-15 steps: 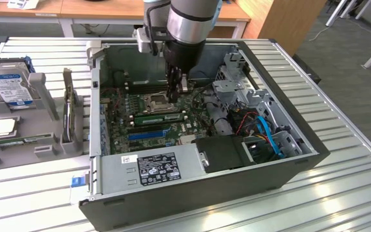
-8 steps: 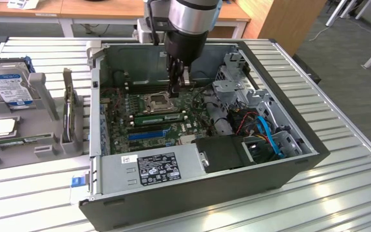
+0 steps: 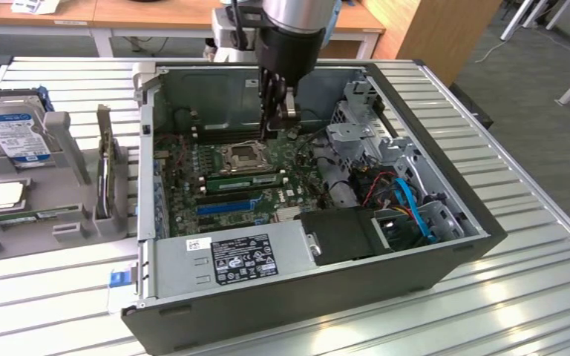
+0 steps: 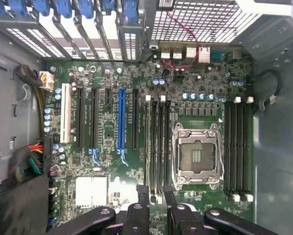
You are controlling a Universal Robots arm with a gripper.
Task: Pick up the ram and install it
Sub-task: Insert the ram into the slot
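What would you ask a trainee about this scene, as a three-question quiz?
1. True or false: the gripper hangs inside the open computer case, above the motherboard.
2. Which part stands in the grey holder outside the case, at the exterior view's left? A) a hard drive B) a cooling fan C) a keyboard
3. What colour is the longest expansion slot on the motherboard?

Key: 1 true; 2 A; 3 blue.
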